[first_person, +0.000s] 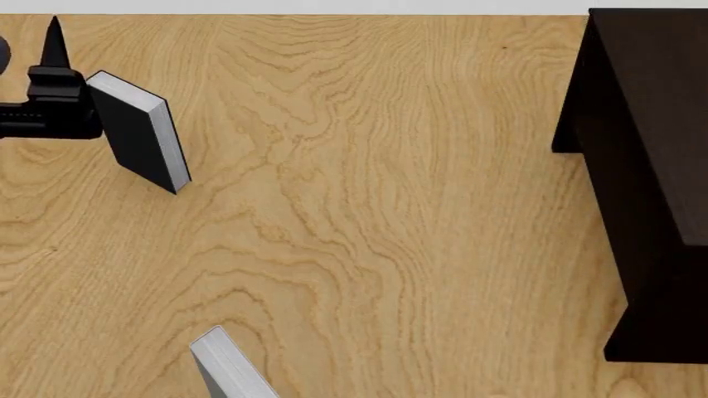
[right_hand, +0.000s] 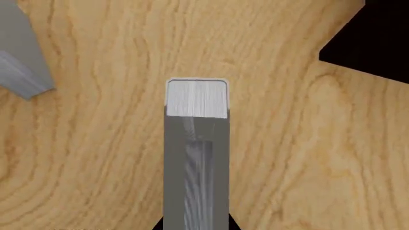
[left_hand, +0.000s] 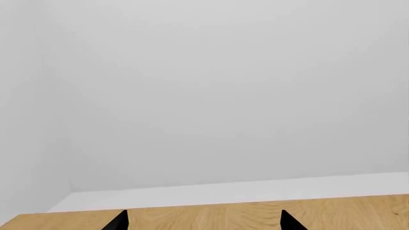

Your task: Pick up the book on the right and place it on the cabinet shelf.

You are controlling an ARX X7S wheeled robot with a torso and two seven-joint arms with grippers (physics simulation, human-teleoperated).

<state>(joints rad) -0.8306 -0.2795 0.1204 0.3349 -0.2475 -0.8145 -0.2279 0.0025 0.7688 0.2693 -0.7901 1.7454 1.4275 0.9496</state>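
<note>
Above the counter (right_hand: 96,158), the right claw (right_hand: 195,225) is seemingly clenching the stiff, slick-covered book (right_hand: 195,143) across its covers, while the left claw (left_hand: 203,221) is hanging released.

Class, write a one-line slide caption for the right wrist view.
Light-grey hardcover book with white page edges held above the light wooden table, dark cabinet at one corner.

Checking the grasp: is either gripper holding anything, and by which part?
The right gripper appears clamped on the book, with fingers on both covers at its near end. The left gripper is open and empty.
</note>
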